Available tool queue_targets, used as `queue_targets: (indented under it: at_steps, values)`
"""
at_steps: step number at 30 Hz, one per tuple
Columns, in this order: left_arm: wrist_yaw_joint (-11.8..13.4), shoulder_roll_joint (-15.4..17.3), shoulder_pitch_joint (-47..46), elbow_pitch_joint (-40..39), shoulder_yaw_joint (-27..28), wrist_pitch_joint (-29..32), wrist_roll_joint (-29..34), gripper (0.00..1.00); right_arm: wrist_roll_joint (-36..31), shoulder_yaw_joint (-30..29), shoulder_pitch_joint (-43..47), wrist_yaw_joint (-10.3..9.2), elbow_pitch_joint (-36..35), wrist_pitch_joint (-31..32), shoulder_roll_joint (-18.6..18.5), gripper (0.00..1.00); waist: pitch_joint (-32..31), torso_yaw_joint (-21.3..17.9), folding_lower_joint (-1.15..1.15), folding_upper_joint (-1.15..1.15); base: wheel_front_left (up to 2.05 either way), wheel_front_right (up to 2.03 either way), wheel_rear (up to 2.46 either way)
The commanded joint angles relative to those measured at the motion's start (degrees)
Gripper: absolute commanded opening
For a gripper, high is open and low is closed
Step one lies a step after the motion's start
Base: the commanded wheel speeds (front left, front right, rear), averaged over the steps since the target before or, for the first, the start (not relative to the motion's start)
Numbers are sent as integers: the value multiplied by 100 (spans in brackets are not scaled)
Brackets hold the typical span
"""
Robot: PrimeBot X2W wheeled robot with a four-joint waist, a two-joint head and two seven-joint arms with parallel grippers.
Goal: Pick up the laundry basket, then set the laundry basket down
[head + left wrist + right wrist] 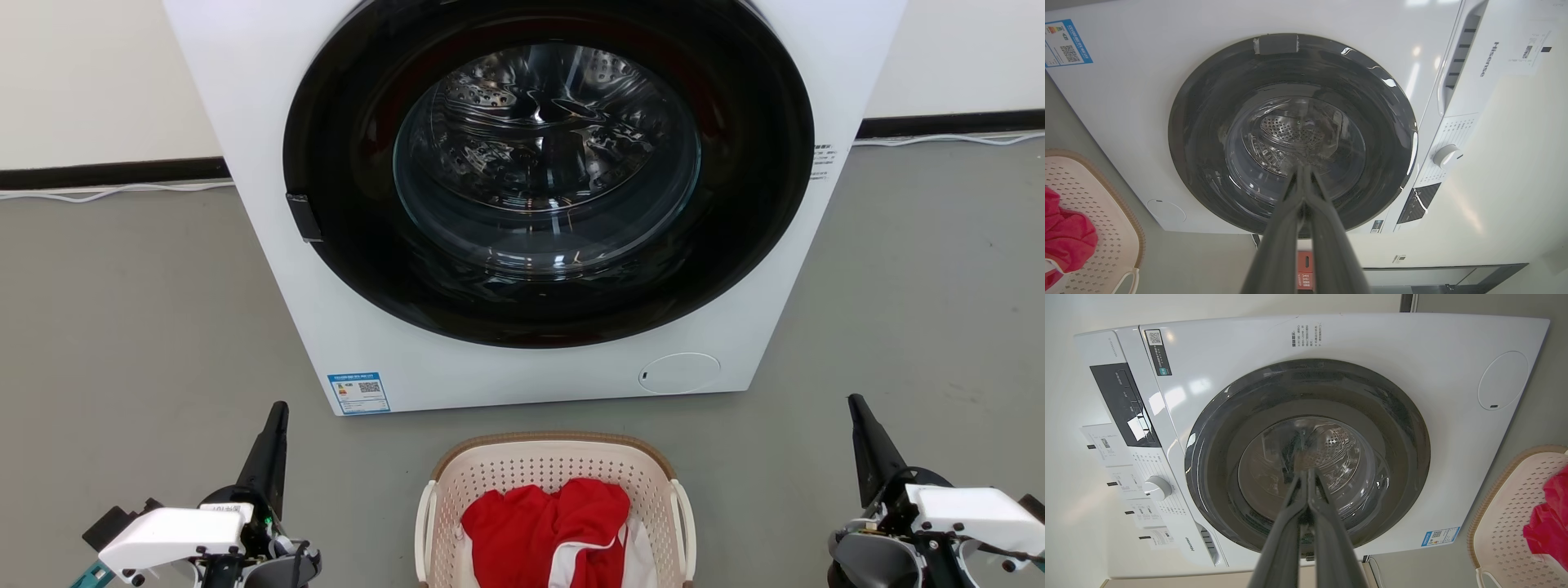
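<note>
One Hisense washer [1290,122] (QR label [1067,43]) behind basket [1106,212]

Grey floor [122,327]: washing machine [245,98], laundry basket [555,469] before it; maybe cable [106,192] along wall.

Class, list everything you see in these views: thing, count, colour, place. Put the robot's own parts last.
washing machine: one, white with black round door, by the wall.
blue label: one, blue, machine's lower front corner.
laundry basket: one, cream with brown rim, on the floor before the machine.
clothing: one bundle, red, in the basket.
left claw: one, dark, shut, left of the basket, apart.
right claw: one, dark, shut, right of the basket, apart.
</note>
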Motion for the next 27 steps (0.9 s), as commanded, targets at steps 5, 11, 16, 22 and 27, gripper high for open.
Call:
queue_targets:
  at_steps: [5,11,16,22,27]
  values:
    - [-35,62,-144,-167,168,35,-28,0,40,105,-132,41,-177,42,-18,0,0,0,0,0,0,0,0]
    - [-35,62,-144,-167,168,35,-28,0,40,105,-132,41,-177,42,-18,0,0,0,0,0,0,0,0]
    - [-35,62,-144,-167,168,35,-28,0,40,105,-132,41,-177,42,-18,0,0,0,0,0,0,0,0]
    - [8,-34,71,156,-4,-10,1,100,-1,16,50,-3,152,-2,18,100,1,0,0,0,0,0,0]
    - [6,-41,79,156,-31,-75,5,100,-7,59,58,-2,144,-62,23,100,5,0,6,0,0,0,0]
